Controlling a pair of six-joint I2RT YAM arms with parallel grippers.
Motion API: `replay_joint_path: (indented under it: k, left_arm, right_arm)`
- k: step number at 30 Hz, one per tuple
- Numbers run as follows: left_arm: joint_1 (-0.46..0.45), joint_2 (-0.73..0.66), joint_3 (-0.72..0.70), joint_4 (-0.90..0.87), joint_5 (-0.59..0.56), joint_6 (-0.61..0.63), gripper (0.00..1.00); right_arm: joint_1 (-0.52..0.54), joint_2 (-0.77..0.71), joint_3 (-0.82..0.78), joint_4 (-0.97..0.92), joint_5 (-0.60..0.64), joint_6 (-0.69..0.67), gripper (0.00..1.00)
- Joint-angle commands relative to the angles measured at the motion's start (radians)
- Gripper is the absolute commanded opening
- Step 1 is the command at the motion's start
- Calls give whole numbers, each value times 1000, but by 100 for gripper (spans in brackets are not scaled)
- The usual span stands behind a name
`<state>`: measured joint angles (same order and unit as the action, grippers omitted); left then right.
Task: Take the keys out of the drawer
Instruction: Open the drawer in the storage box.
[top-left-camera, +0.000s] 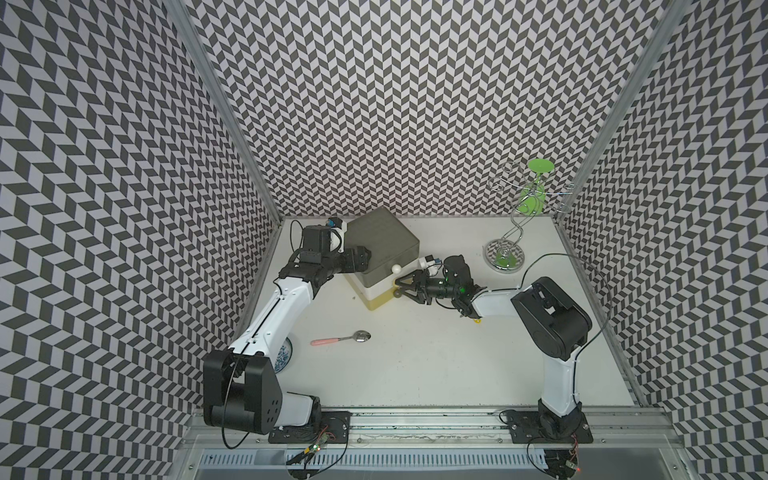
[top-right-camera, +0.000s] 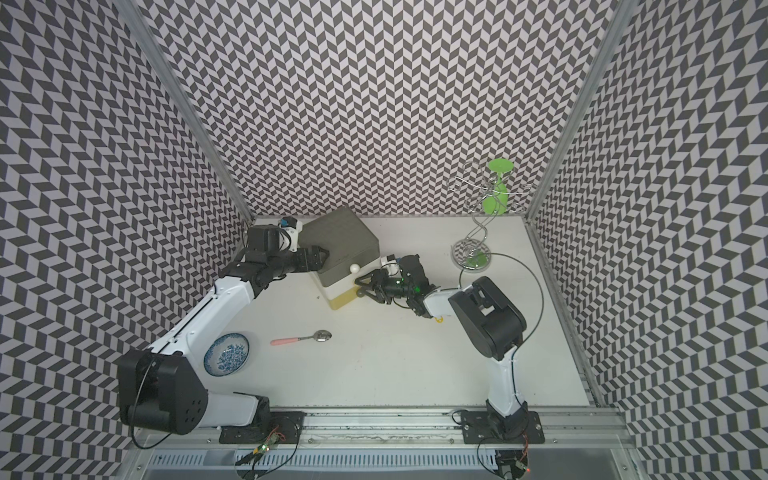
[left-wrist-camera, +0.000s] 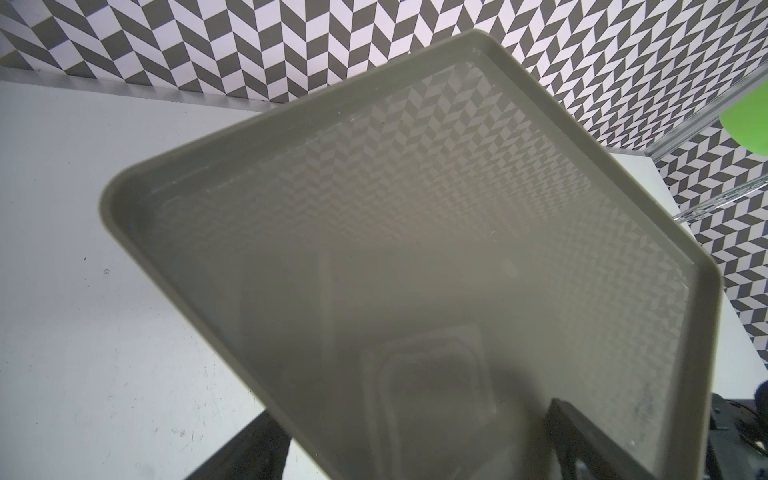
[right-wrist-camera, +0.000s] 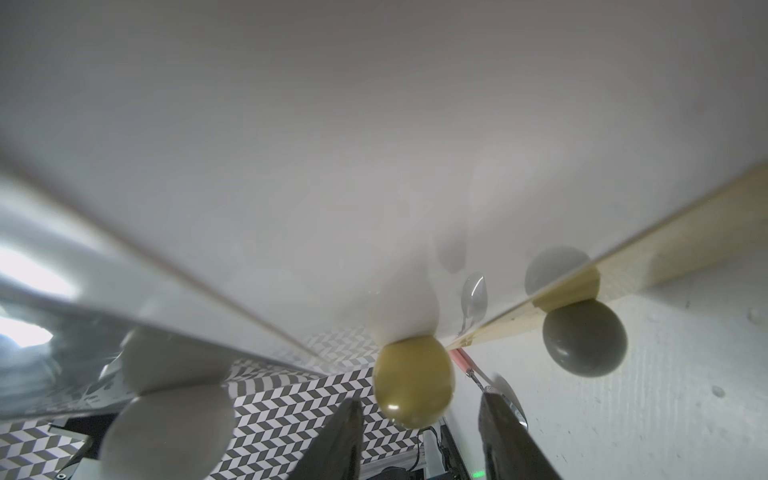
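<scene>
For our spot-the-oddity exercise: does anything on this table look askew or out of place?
The drawer unit stands askew, turned diagonally to the table edge. The spoon lies loose, apart from the bowl. Nothing looks spilled.

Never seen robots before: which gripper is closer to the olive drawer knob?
Right. The right gripper, jaws open, sits before the olive knob; the left gripper is across the drawer unit, at its other side.

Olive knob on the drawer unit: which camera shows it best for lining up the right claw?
Right wrist view: the olive knob fills the centre, just ahead of the open right claw. In both top views that claw partly covers it. The left wrist view shows only the drawer unit's grey top.
</scene>
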<state>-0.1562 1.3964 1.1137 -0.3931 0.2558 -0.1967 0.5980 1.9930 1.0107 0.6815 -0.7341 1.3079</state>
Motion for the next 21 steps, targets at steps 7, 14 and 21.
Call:
replay_joint_path:
  k: [7, 14, 21]
  left_arm:
    - [-2, 76, -38, -164, -45, 45, 98]
    - [-2, 87, -29, -168, -43, 45, 98]
    - [-3, 89, -32, -166, -43, 44, 98]
  right_arm:
    - [17, 73, 87, 92, -1, 16, 45]
    - [19, 84, 85, 115, 2, 26, 27]
    - [19, 31, 14, 115, -1, 12, 21]
